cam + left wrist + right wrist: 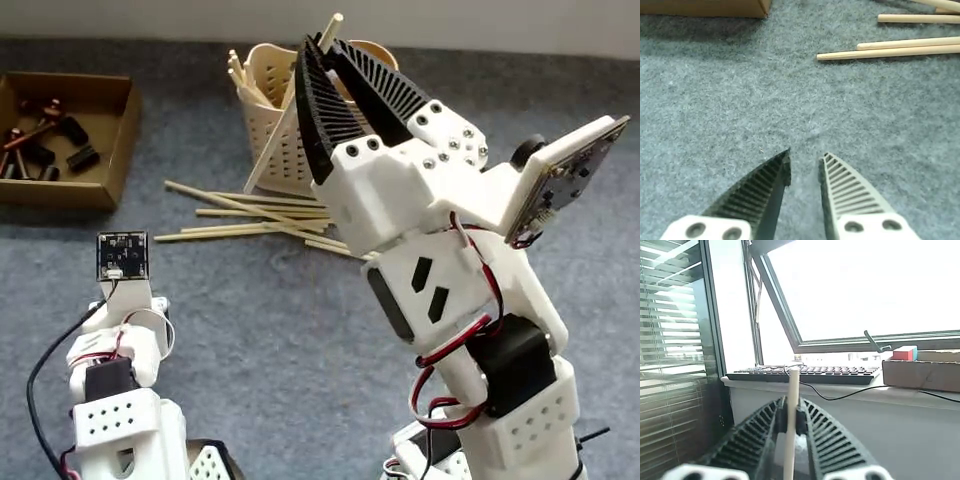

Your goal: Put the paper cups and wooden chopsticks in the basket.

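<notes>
Far left there's a cardboard box (pixel 70 135) with some dark bits in it, sitting on the grey fuzzy surface (pixel 280 330). The left end effector (pixel 805 159) hangs low over bare surface with its jaws a little apart and nothing between them. The cream basket (pixel 275 120) stands upright at the back with a few sticks already poking out of it. Just in front of it, a bunch of loose chopsticks (pixel 250 215) lie flat in a messy pile. The right end effector (pixel 320 50) is up high by the basket rim, clamped tight on one chopstick (pixel 331 28) that sticks out past its tips.
</notes>
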{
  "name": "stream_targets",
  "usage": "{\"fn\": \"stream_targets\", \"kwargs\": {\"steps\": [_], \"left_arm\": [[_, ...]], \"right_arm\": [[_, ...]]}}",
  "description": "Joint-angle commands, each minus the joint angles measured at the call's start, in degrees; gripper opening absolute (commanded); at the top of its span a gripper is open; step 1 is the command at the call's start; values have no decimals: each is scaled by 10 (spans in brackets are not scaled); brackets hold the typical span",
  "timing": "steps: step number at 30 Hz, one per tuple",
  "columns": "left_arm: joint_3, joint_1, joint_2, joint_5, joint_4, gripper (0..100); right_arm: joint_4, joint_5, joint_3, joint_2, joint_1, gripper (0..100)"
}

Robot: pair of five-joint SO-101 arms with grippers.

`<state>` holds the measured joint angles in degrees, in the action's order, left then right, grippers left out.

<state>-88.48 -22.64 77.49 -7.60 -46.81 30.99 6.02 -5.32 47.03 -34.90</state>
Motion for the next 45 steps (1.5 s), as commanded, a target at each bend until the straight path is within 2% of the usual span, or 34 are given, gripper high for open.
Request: {"fn": "stream_targets", "kwargs": {"steps": [1,3,7,15,18,21,28,33,37,45], "left_arm": [[1,-5,5,-3,10,104],[1,-5,5,-3,10,104],[1,-5,5,-3,10,104],[-1,-5,5,-3,10,104],[-2,-5,5,-3,10,104],[-2,-5,5,-3,11,104],[-3,-5,5,-3,11,104],[-3,-5,5,-3,11,104],[-3,-5,5,-3,11,104],[-3,-5,5,-3,11,104]], "right_arm": [[-17,0,1,3,-2,5],[-24,0,1,2,-2,5],[-106,0,-28,2,-1,5],[-381,0,-192,2,-1,5],[-446,-1,-233,2,-1,5],[-457,-1,-248,1,4,5],[-463,-1,-235,-54,98,5],[-531,0,-206,-138,136,5],[-582,0,-206,-190,140,5],[-586,-2,-206,-244,138,5]]}}
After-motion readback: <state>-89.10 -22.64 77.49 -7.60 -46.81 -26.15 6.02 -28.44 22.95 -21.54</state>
